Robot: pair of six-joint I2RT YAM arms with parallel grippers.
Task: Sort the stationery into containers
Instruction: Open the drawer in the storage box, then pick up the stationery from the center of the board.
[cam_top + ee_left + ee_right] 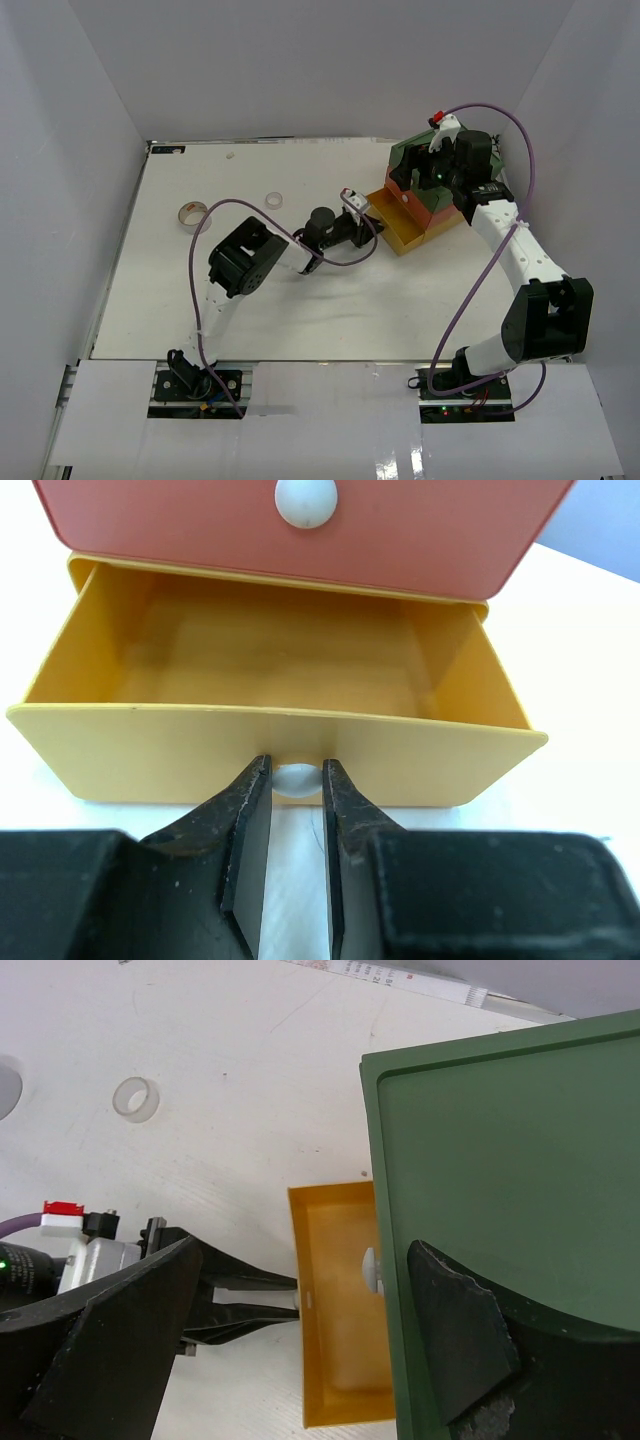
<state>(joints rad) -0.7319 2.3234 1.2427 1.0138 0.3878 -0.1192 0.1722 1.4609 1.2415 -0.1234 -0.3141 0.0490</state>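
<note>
The containers are a small drawer chest (pixel 428 190) at the back right, with a green top (pixel 520 1150). Its yellow bottom drawer (pixel 270 730) is pulled out and looks empty. My left gripper (pixel 296 780) is shut on that drawer's white knob (pixel 296 778). Above it, the orange-red drawer (pixel 400 530) is closed. My right gripper (pixel 300 1250) hangs open over the chest's front edge, with one finger (pixel 460 1330) over the green top. Of the stationery, a beige tape roll (pixel 193 215) and a smaller clear roll (pixel 273 200) lie on the table at the left.
White walls enclose the table (pixel 250 310) on three sides. The left arm (pixel 245 262) stretches across the middle toward the chest. A strip of printed tape (pixel 400 980) lies along the back edge.
</note>
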